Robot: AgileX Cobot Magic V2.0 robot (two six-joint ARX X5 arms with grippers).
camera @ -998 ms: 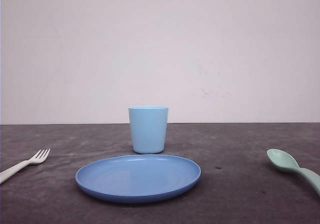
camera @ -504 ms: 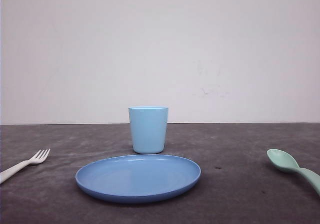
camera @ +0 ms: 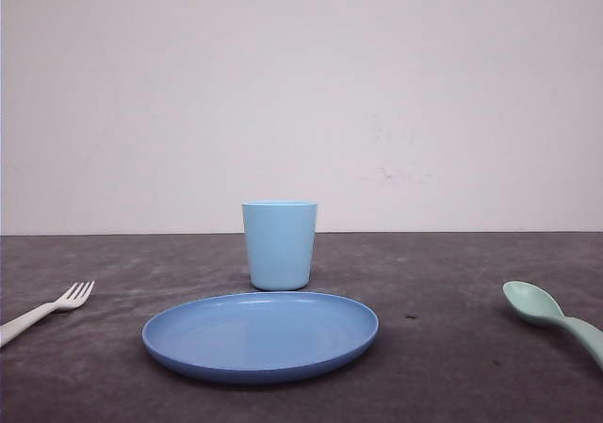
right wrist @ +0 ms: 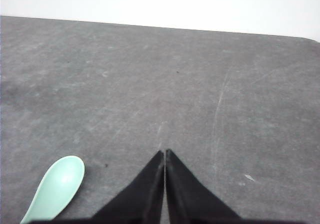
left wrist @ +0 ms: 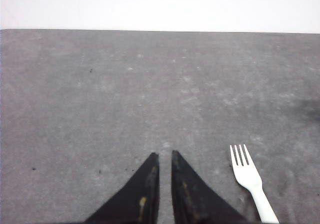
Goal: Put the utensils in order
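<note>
The white fork (camera: 47, 308) lies flat at the table's left edge, tines toward the back. Its tines and neck also appear beside my left gripper (left wrist: 164, 155), where the fork (left wrist: 247, 171) rests on the table apart from the fingers. That gripper is shut, only a thin slit between its black fingers, and holds nothing. The mint-green spoon (camera: 546, 312) lies at the table's right edge. Its bowl shows as the spoon (right wrist: 57, 184) off to the side of my right gripper (right wrist: 164, 152). My right gripper is shut and empty, above bare table.
A round blue plate (camera: 261, 333) sits at the middle front of the dark grey table (camera: 443, 282). A light blue cup (camera: 279, 244) stands upright just behind it. A white wall closes off the back.
</note>
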